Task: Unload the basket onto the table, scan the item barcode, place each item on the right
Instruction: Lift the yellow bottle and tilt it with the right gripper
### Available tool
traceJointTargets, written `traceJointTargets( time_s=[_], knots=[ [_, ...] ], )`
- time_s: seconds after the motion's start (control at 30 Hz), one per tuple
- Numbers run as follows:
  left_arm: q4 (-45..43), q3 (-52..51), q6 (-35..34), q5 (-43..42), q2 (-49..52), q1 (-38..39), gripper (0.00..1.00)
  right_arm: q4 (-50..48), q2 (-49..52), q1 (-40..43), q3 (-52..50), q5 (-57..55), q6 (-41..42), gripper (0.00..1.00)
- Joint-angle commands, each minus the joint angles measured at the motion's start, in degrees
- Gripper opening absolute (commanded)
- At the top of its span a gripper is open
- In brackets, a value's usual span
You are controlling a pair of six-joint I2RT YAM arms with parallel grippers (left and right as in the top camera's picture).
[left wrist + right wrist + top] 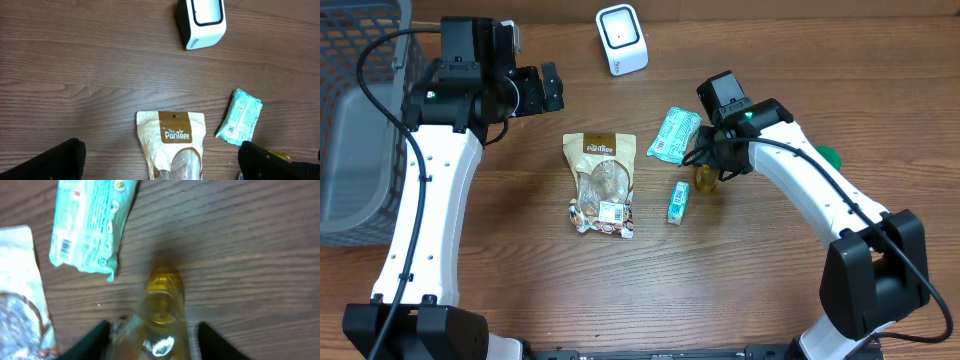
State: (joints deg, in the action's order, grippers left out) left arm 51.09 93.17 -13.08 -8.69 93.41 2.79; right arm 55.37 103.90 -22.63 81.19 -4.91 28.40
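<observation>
With your left gripper (162,162) hanging wide open and your right gripper (152,335) straddling the yellow bottle (162,297) beside the teal packet (90,220), its clamping unclear through blur, you are risking an off-centre squeeze squirting that slick bottle sideways.

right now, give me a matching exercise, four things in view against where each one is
1 white boxy barcode scanner
2 brown and white PanTree pouch
3 clear bottle of yellow liquid
4 grey mesh basket

A between the fingers of the right gripper
B left edge of the overhead view
C middle of the table
D top centre of that view

Pairs: 1-D, 2-C, 3-A, 4-B
</observation>
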Motion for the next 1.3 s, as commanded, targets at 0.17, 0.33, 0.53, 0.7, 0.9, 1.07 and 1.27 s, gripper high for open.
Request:
traceJointTargets(
  time_s=[0.17, 0.33, 0.53, 0.7, 0.9, 1.07, 1.27],
  knots=[
    [-0.09, 0.72, 1.33, 0.31, 0.02, 0.24, 0.99, -0.44, -1.79, -0.11, 0.61, -0.55, -2.8, 0.29],
    [-0.09, 0.72, 1.31, 0.31, 0.02, 0.24, 0.99, 3.04, -6.19, 0.5, 4.74, -0.33, -6.43, 0.3],
    [-0.09, 0.72, 1.33, 0.31, 0.02, 0.24, 1.0, 5.77, -15.78, 5.35, 7.67, 13.46, -9.46, 0.29],
    [-0.09, 0.72, 1.33, 0.31, 0.02, 0.24, 1.0, 7.56, -22.1, 12.96, 7.67, 37.33, -15.54, 0.28],
    [-0.09, 0.72, 1.33, 0.31, 0.02, 0.24, 0.99, 16.74, -23.63, 18.27, 7.65, 55.6, -27.21, 0.28],
    [-0.09, 0.72, 1.31, 0.31, 0.02, 0.24, 1.0, 20.46, -23.54, 18.21, 7.65, 58.14, -29.94, 0.27],
    [-0.07, 0.72, 1.33, 0.31, 0.02, 0.24, 1.0, 22.6, -23.54, 18.16, 7.65, 62.34, -33.42, 0.23]
  ],
)
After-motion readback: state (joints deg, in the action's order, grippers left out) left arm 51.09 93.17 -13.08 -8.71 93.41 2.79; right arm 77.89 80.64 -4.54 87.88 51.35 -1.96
